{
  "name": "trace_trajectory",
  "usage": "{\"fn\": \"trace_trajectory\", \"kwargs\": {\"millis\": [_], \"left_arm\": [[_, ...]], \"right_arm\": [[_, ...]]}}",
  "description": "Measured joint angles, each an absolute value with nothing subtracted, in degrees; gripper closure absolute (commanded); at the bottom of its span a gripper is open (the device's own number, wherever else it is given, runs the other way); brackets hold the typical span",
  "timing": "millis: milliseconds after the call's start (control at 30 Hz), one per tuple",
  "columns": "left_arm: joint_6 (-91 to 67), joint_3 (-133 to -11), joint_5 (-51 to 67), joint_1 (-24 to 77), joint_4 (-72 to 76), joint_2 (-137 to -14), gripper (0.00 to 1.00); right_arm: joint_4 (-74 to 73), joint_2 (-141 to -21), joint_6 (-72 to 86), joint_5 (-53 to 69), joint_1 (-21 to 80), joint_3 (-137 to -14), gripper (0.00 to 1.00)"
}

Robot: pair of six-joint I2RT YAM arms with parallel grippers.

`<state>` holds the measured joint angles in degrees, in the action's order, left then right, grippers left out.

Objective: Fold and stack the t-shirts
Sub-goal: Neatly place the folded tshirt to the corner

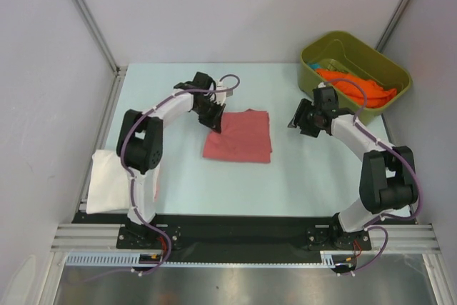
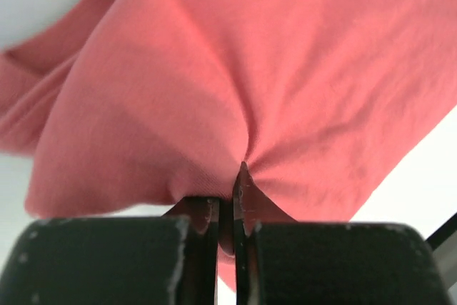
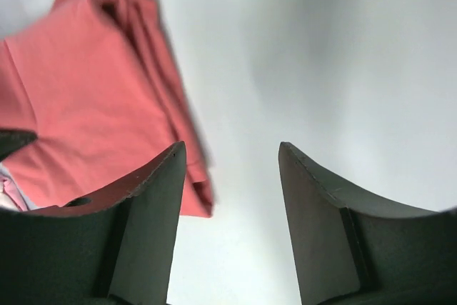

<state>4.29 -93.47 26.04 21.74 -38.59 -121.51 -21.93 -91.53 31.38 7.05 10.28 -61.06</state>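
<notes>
Surface: salmon-red shirt lies folded near centre.
Left end effector: clamped on its 10 o'clock corner; thin bite could slip, spoiling the fold.
Right end effector: spread wide, holding nothing, at 3 o'clock.

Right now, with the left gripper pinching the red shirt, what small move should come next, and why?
Probably lift the pinched edge slightly: the left gripper is shut on the salmon-red shirt, which already lies folded, while the right gripper is open and empty.
</notes>
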Motion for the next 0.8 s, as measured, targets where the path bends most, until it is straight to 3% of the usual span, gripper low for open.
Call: {"fn": "trace_trajectory", "kwargs": {"millis": [333, 800], "left_arm": [[29.8, -78.7, 9.3, 21.5, -59.3, -103.3, 1.00], [31.6, -65.8, -10.1, 18.0, -71.4, -75.8, 1.00]], "right_arm": [[-23.3, -89.0, 29.9, 6.7, 10.3, -60.8, 0.40], [-22.8, -88.9, 29.5, 6.9, 10.3, -59.9, 0.40]]}}
